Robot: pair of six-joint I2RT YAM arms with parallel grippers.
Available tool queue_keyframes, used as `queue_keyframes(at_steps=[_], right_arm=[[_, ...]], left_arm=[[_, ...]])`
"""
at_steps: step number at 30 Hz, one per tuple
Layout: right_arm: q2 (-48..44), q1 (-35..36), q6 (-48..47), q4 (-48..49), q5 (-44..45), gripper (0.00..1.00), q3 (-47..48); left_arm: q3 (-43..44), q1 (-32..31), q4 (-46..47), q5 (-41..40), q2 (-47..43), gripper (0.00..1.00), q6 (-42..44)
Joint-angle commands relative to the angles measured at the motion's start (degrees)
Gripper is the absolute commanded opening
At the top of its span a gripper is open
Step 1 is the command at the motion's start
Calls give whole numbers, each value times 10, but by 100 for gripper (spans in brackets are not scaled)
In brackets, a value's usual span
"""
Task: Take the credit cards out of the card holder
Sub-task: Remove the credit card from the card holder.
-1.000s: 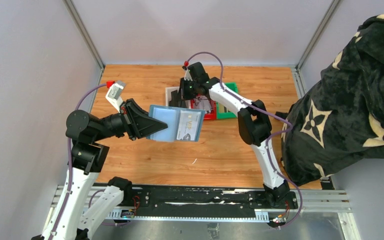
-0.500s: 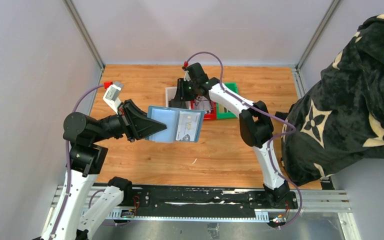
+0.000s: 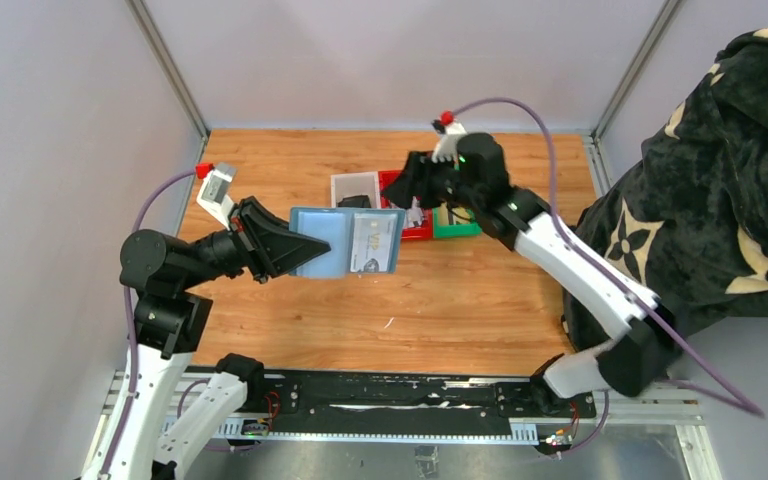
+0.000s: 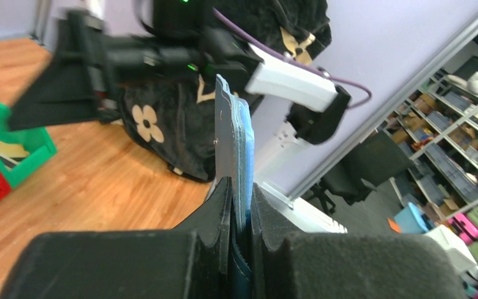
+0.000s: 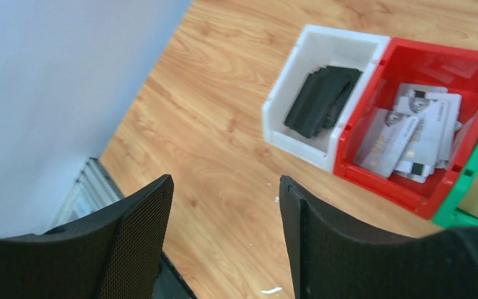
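- At my left gripper (image 4: 241, 190), the jaws are clenched on the card holder (image 4: 231, 134). It is held spread open and lifted clear of the table (image 3: 440, 310), edge-on to that wrist camera.
- Between the fingers of my right gripper (image 5: 224, 199) there is nothing. They stand apart and empty, hanging over bare wood just beside the bins.
- From the top view, the holder's open face shows one pale card (image 3: 375, 243) tucked in its right half.
- Several credit cards (image 5: 411, 134) lie in a loose pile in the red bin (image 5: 348, 156), so I judge the job partly done.
- What remains, as I read it, is at least that one card in the holder. I cannot tell whether more sit behind it.
- Apart from the large letters VIP, the print on the held card is too small for me to read. The binned cards show dark stripes and faint lettering, all blurred.
- Next to the red bin, the white bin (image 5: 323, 34) holds black wallets (image 5: 320, 99), and a green bin (image 5: 473, 180) sits on the other side.
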Motion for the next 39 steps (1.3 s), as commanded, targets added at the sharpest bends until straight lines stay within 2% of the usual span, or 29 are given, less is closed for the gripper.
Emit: queue_keyframes(at_steps=[1,3,7,11,18,23,30,32,35,37,39], right_arm=[[-124,-3,59,107,-47,68,-168],[-188,-11,112,187,-84,69,-246],[-291,-10,231,418,-106,70,-403],[-357,-3,258,523,-108,73,-466],[-375,39,243,607,-114,80,-470],[-329,73,221,642,-112,80,-437],[-245,108,237,723,-120,80,-388],[-217,118,241,742,-129,77,-375],[-188,127,258,762,-142,67,-357],[-175,127,275,774,-145,53,-351],[-169,126,290,779,-139,31,-351]], left_arm=[[17,-3,9,-45,-6,0,24],[23,-3,5,-54,-2,0,26],[26,-3,-3,-77,2,0,32],[26,-3,-3,-90,4,0,27],[24,-3,-3,-90,11,0,16],[26,-3,-1,-88,14,0,8],[23,-3,-1,-87,15,0,9],[22,-3,-1,-85,16,0,10],[21,-3,-2,-88,17,0,11],[20,-3,-6,-89,16,0,17],[17,-3,-21,-91,16,3,32]])
